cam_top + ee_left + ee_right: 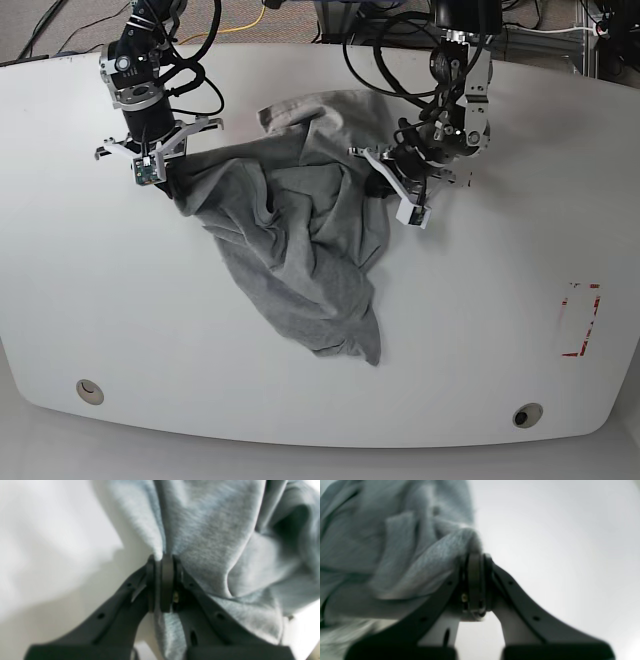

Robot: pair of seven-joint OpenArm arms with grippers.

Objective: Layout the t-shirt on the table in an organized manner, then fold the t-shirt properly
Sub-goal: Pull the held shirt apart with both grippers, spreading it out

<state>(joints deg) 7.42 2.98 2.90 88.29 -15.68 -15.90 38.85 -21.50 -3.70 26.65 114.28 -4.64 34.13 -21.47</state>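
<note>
Both pincers are clenched on cloth: the left gripper (163,557) pinches a narrow pleat of the light heather-grey t-shirt (300,240) between its dark pads, fabric fanning up and away from the bite and a strip of it trailing down between the fingers; the right gripper (475,555) has its jaws pressed together on a thick rolled fold at the garment's opposite side, the rest of the cloth bunched beside it; seen from the base camera, the two arms stand at either flank of the shirt, the left gripper (388,180) at the edge on that view's right, the right gripper (165,180) at the corner on its left, well apart from each other; between them the shirt lies crumpled in the middle of the glossy white table (470,340), creased into overlapping ridges and tapering to a point toward the near edge, no lettering showing; the twin holds at opposite edges look chosen so the arms can draw the cloth taut and spread it flat, which suggests the laying-out step is barely begun and folding has yet to start; each grip appears to catch more than one layer, so a pull may drag a bunch rather than a clean edge; a red tape mark (580,320) sits far off near the table's side, untouched by the fabric.
</note>
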